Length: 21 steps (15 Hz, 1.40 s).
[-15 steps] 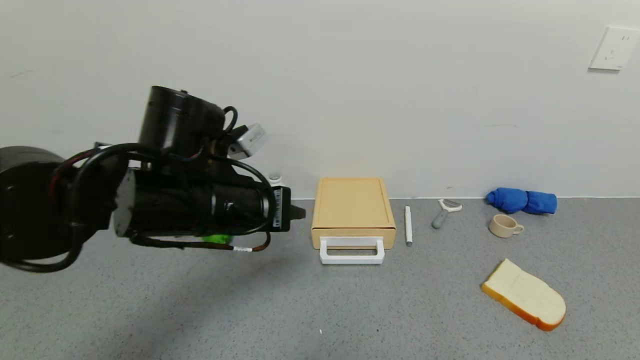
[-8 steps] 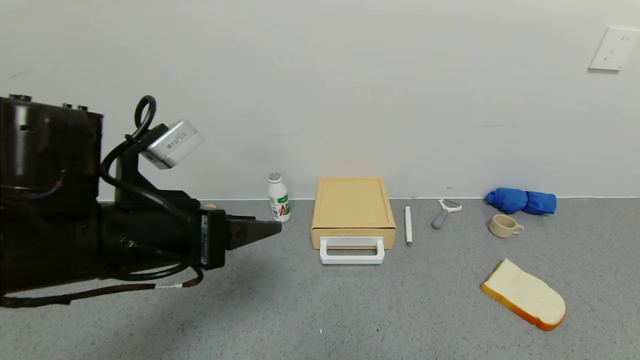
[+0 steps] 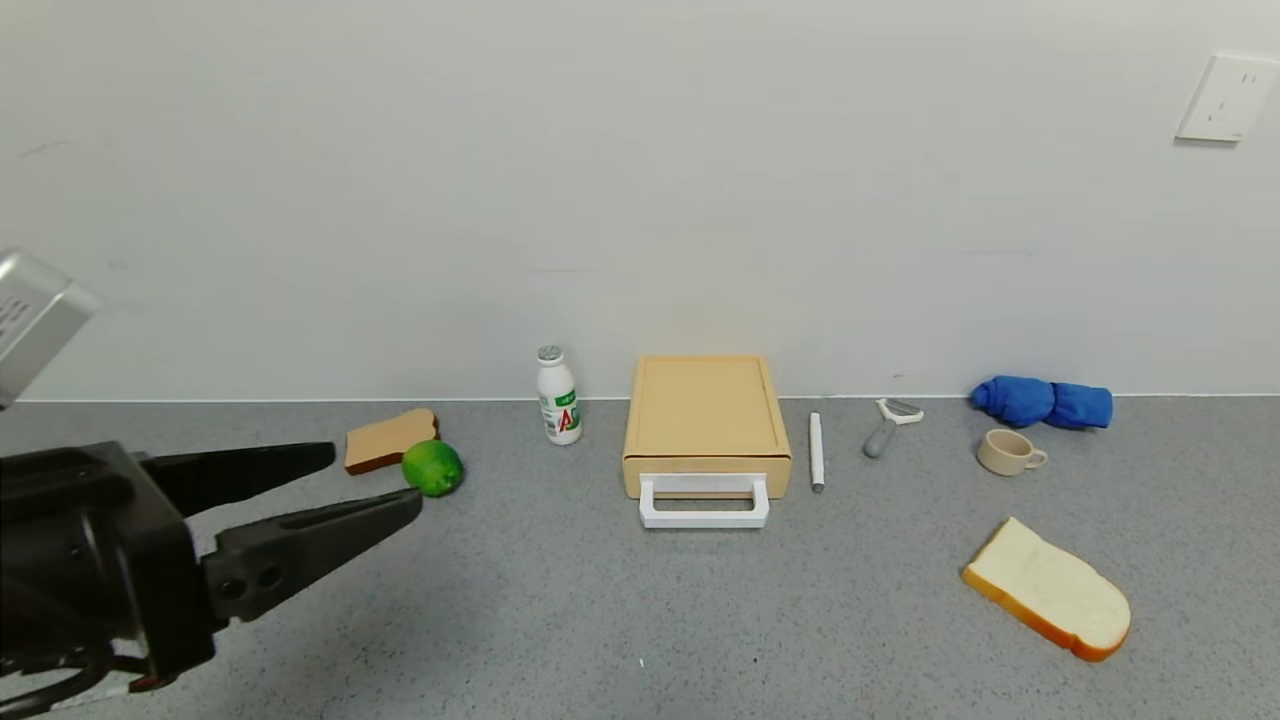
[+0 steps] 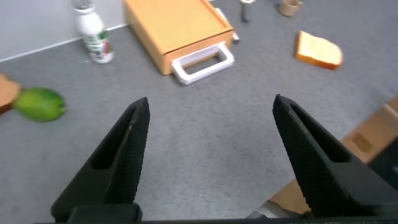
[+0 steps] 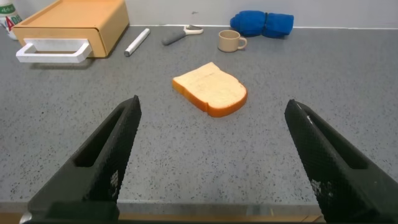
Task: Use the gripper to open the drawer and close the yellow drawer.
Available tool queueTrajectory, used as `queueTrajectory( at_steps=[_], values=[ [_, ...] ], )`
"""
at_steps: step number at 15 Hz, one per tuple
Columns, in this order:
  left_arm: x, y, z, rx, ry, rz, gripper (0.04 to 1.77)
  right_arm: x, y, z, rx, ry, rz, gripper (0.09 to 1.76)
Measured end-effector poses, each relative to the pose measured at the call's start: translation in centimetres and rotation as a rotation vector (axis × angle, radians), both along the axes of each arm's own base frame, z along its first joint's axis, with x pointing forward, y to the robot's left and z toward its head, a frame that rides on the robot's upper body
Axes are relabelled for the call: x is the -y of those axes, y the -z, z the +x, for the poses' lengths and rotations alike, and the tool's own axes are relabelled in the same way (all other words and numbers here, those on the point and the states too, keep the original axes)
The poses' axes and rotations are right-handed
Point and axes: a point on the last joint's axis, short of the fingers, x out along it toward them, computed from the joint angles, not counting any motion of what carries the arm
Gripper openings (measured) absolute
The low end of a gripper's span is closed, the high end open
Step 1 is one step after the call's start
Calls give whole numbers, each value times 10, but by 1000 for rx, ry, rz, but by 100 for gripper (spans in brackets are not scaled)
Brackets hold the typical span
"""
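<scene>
The pale-yellow drawer (image 3: pixel 705 410) stands against the wall at mid-table, its tray pushed in and its white loop handle (image 3: pixel 704 500) facing me. It also shows in the left wrist view (image 4: pixel 177 28) and the right wrist view (image 5: pixel 71 25). My left gripper (image 3: pixel 378 478) is open and empty at the lower left, well left of the drawer and above bare table; its wrist view (image 4: pixel 210 101) shows the drawer far off. My right gripper (image 5: pixel 214 102) is open and empty near the table's front edge, out of the head view.
Left of the drawer are a white bottle (image 3: pixel 558 395), a green lime (image 3: pixel 433 467) and brown toast (image 3: pixel 390 438). Right of it are a white marker (image 3: pixel 816 450), a peeler (image 3: pixel 887 425), a beige cup (image 3: pixel 1008 451), a blue cloth (image 3: pixel 1045 402) and a bread slice (image 3: pixel 1048 590).
My left arm has drawn back to the left and higher, away from the drawer, and its fingers have opened. The bottle, lime and toast have come into view. The drawer has not moved.
</scene>
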Motion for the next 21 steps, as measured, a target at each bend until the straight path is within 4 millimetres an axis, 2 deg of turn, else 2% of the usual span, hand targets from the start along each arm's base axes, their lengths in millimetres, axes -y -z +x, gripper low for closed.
queueTrajectory(
  at_steps=[5, 9, 11, 16, 19, 21],
  values=[
    [-31, 9, -60, 98, -158, 30, 158, 0, 0, 0, 0, 0, 0, 170],
    [-59, 5, -114, 189, -353, 29, 163, 0, 0, 0, 0, 0, 0, 170],
    [-67, 2, -136, 243, -455, 23, 165, 0, 0, 0, 0, 0, 0, 170],
    [-67, 4, -183, 381, -672, 62, 168, 0, 0, 0, 0, 0, 0, 170],
    [-64, 22, -204, 445, -698, 80, 169, 0, 0, 0, 0, 0, 0, 170],
    [-62, 40, -213, 478, -644, 70, 170, 0, 0, 0, 0, 0, 0, 170]
  ],
)
